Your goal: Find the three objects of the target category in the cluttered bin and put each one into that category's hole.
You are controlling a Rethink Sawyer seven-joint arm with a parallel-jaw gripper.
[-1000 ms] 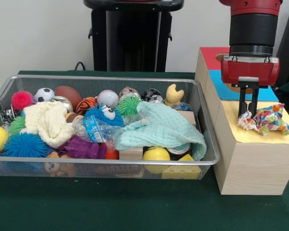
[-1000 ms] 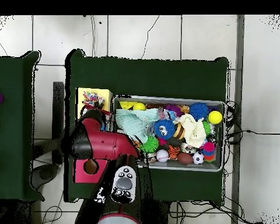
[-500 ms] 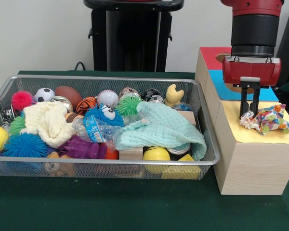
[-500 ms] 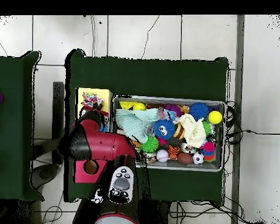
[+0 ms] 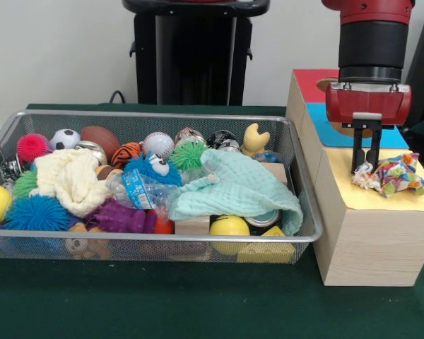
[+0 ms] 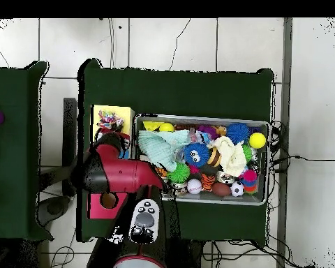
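Note:
My gripper (image 5: 364,168) hangs over the wooden box (image 5: 367,240) to the right of the bin. Its fingers stand a little apart, open, with their tips at the left edge of a crumpled multicoloured wad (image 5: 392,175). The wad lies on the box's yellow panel (image 5: 381,201). In the overhead view the wad (image 6: 109,122) shows just beyond the red arm (image 6: 118,174), which hides the gripper. The box also has a blue panel (image 5: 325,131) and a red panel (image 5: 311,81), and the red one has a round hole (image 6: 108,200).
The wire bin (image 5: 155,244) holds a teal cloth (image 5: 240,187), a cream cloth (image 5: 71,180), a plastic bottle (image 5: 138,187), a blue googly-eyed toy (image 5: 152,168), spiky balls, sport balls and yellow balls. A black pedestal (image 5: 194,56) stands behind it.
The gripper has moved slightly sideways, and the wad has shifted a little to the right on the yellow panel. The bin's contents have not moved.

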